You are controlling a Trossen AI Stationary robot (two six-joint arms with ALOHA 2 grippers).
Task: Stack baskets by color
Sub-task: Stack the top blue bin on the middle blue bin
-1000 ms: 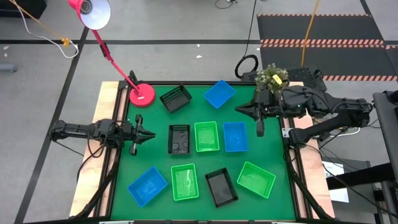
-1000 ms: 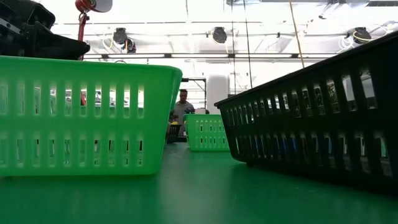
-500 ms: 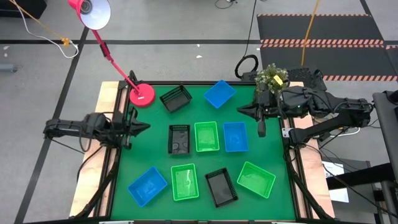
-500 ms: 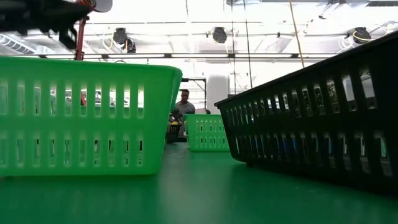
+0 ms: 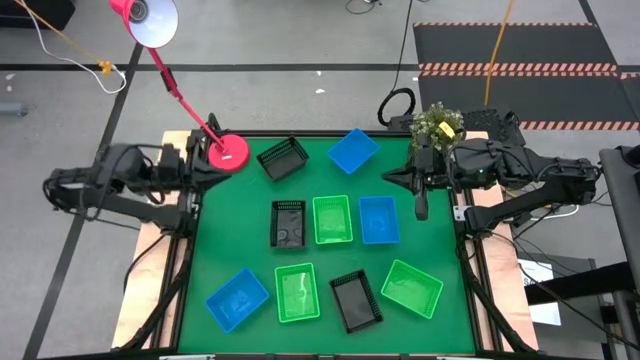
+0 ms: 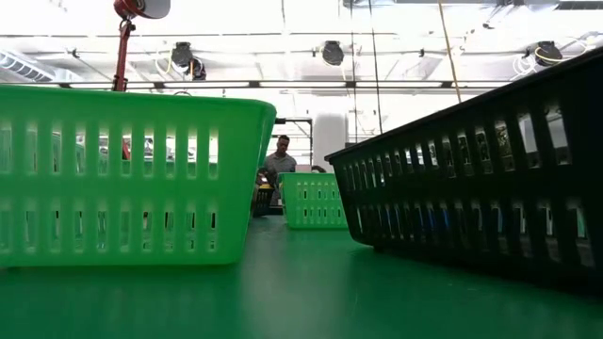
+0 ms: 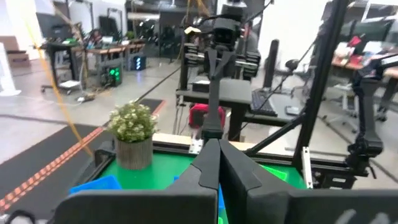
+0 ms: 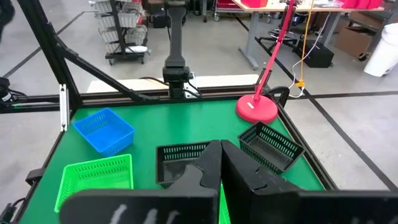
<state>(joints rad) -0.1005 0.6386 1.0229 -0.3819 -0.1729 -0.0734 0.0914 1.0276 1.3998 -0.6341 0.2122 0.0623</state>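
Nine baskets lie singly, bottoms down, on the green mat. Far row: black (image 5: 283, 158) and blue (image 5: 353, 150). Middle row: black (image 5: 288, 223), green (image 5: 332, 220), blue (image 5: 378, 219). Near row: blue (image 5: 238, 298), green (image 5: 297, 292), black (image 5: 356, 301), green (image 5: 412, 288). My left gripper (image 5: 218, 166) hovers shut, raised over the mat's far left edge beside the pink lamp base; its closed fingers (image 7: 217, 158) point level across the table. My right gripper (image 5: 388, 176) hovers shut above the mat's right side, over bare mat between the two blue baskets, fingers (image 8: 219, 155) together.
A pink lamp base (image 5: 228, 153) stands at the mat's far left corner, its arm slanting up to the lamp head (image 5: 145, 18). A potted plant (image 5: 437, 125) sits at the far right corner. A person (image 6: 276, 160) shows in the room beyond the table.
My left gripper has risen from low over the mat's left edge, leaving the low view, and drawn back toward the far left corner beside the lamp base. No basket has moved. My right gripper has kept its place.
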